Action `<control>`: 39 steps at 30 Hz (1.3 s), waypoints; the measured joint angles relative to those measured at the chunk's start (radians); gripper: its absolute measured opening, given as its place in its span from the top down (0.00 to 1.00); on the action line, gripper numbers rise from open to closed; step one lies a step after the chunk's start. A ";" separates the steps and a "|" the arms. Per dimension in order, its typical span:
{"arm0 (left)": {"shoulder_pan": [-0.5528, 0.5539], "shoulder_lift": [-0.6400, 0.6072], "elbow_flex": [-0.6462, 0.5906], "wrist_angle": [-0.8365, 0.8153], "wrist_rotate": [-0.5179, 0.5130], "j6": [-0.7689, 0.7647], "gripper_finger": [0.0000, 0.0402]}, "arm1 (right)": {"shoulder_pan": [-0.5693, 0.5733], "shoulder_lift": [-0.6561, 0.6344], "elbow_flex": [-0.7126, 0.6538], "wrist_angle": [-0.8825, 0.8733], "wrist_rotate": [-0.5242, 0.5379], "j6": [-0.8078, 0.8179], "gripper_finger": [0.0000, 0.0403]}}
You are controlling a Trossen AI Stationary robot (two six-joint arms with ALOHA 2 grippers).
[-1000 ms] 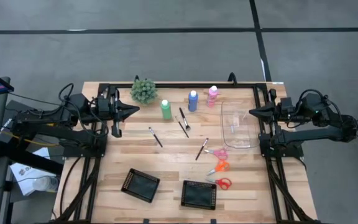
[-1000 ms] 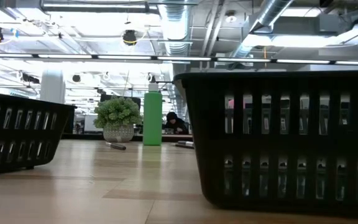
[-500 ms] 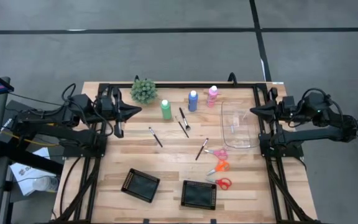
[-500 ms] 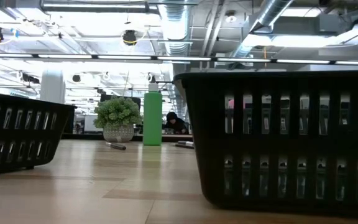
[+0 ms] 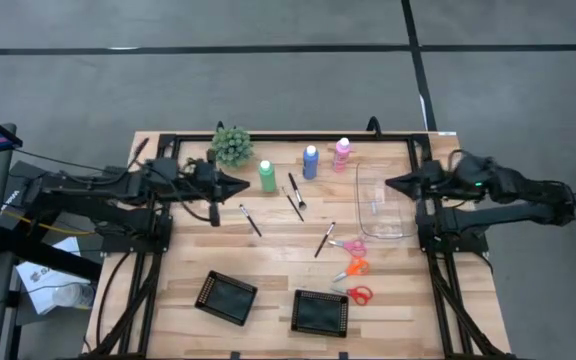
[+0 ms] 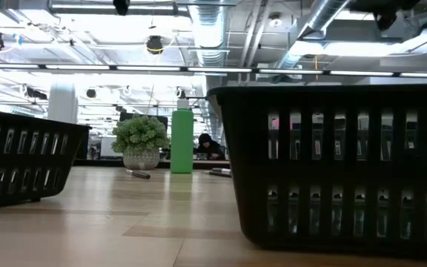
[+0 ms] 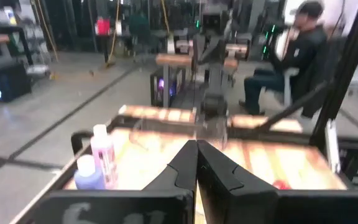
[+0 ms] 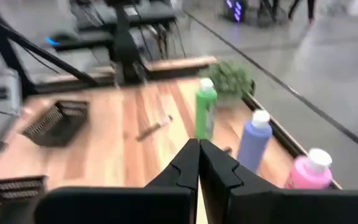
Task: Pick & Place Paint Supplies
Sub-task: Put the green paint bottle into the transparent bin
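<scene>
Wooden planks make up the table (image 5: 268,260), which stands on a grey floor. Over its left side the left gripper (image 5: 240,185) hangs with its two fingers pressed together, holding nothing, its tip just beside the green bottle (image 5: 267,176) and near one thin brush (image 5: 250,219). Over the right edge the right gripper (image 5: 392,183) is likewise closed and empty, its tip above the rim of a clear container (image 5: 383,203).

Along the far side, past the green bottle, stand the blue bottle (image 5: 310,162) and the pink bottle (image 5: 342,152), each white-capped and upright, close together. A bushy plant ball (image 5: 231,145) sits near the green bottle, toward the far edge.

Two more brushes (image 5: 294,196) lie side by side just in front of the blue bottle, and another brush (image 5: 325,239) lies near mid-table. Beside it, in a row toward the near edge, lie the pink scissors (image 5: 351,245), the orange scissors (image 5: 353,269) and the red scissors (image 5: 355,293).

Two black trays (image 5: 227,297) rest at the near edge, apart from each other.
</scene>
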 joint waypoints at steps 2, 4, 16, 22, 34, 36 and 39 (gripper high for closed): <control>0.000 0.045 -0.001 0.003 0.000 0.000 0.95 | 0.000 0.050 -0.006 -0.006 0.014 0.005 0.95; 0.000 0.087 -0.001 0.004 -0.008 0.001 0.89 | 0.000 0.103 -0.006 0.000 0.044 0.005 0.88; 0.000 0.178 -0.019 -0.018 -0.163 0.006 0.37 | -0.034 0.465 -0.006 0.039 0.232 -0.161 0.44; 0.000 0.178 -0.116 0.057 -0.179 -0.040 0.35 | -0.032 0.555 -0.006 0.126 0.174 -0.280 0.44; 0.003 0.178 -0.475 0.735 -0.148 -0.002 0.40 | -0.115 0.656 -0.005 0.611 -0.098 -0.277 0.47; 0.006 0.177 -0.514 0.785 -0.144 -0.003 0.40 | -0.142 0.697 -0.004 0.695 -0.125 -0.262 0.47; 0.006 0.178 -0.557 0.831 -0.144 0.009 0.40 | -0.191 0.780 -0.005 0.804 -0.139 -0.238 0.47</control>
